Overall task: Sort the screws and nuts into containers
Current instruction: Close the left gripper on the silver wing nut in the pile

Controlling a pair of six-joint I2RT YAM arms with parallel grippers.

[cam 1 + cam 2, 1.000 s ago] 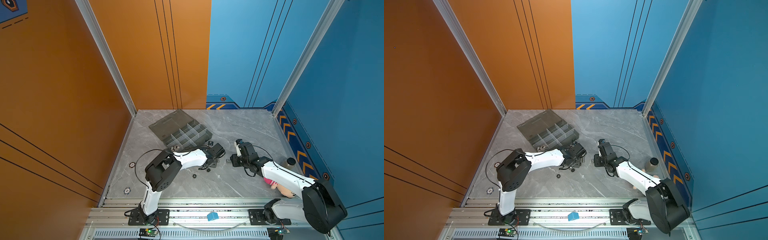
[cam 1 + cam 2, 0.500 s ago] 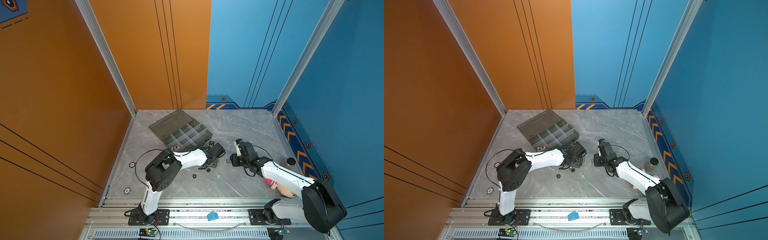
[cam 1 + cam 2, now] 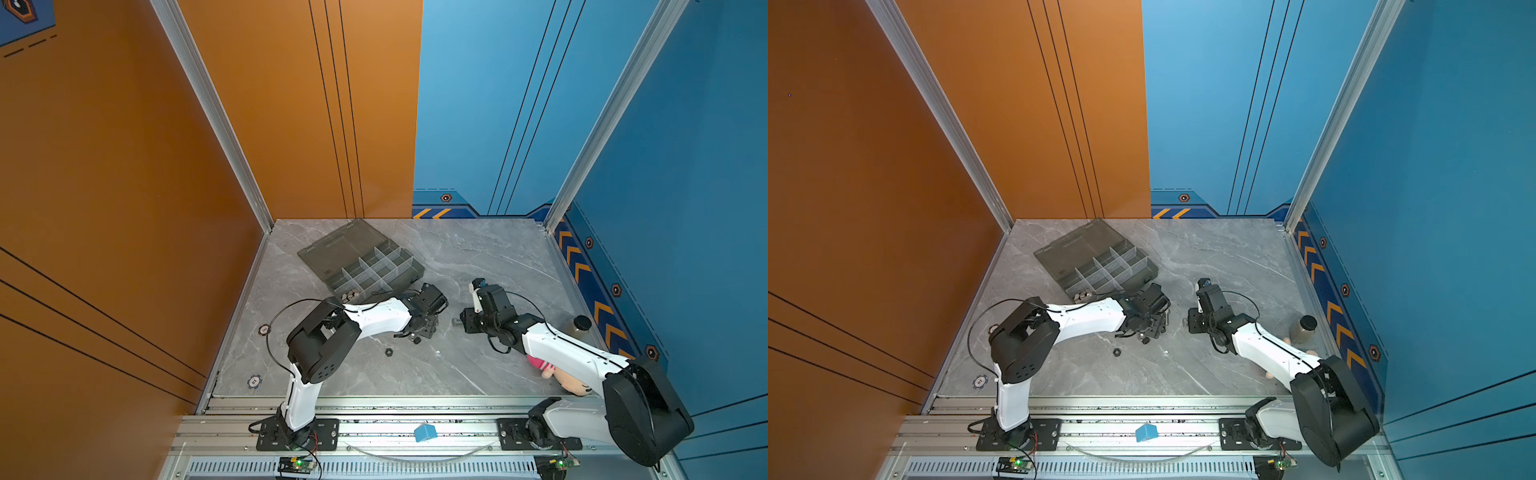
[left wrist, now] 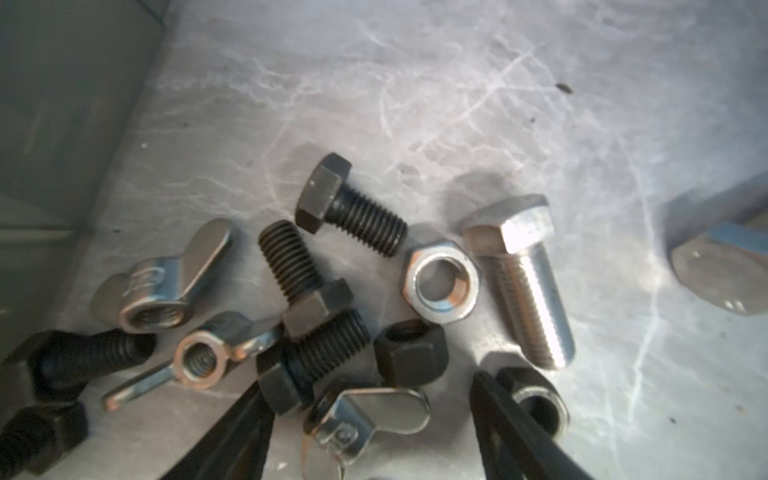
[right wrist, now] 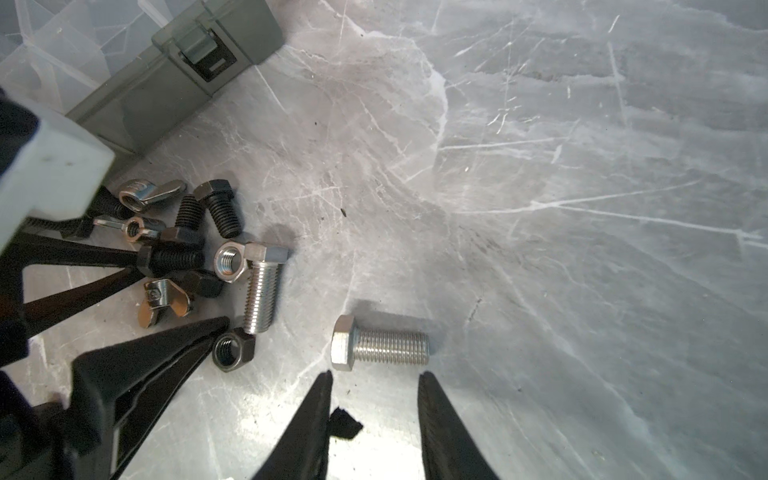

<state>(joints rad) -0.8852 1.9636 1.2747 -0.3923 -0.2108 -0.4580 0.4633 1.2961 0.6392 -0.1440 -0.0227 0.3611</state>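
Screws and nuts (image 4: 316, 324): heaped on bench (image 3: 478, 257) at lower centre of frame in both top views, just below box (image 3: 409, 277) (lid (image 3: 336, 249) flat open). Left end effector (image 4: 372, 386) spread wide over them, gripping nothing. Right end effector (image 5: 376, 374) parted, silver bolt (image 5: 382, 347) just beyond tips, untouched.

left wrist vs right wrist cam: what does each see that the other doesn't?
Left wrist only: two black hex bolts at the pile's edge, mostly hidden in the other. Right wrist only: the grey plastic organizer's latch, the open right end effector. Both: the open left end effector, shiny silver hex nut, silver hex bolt beside it.
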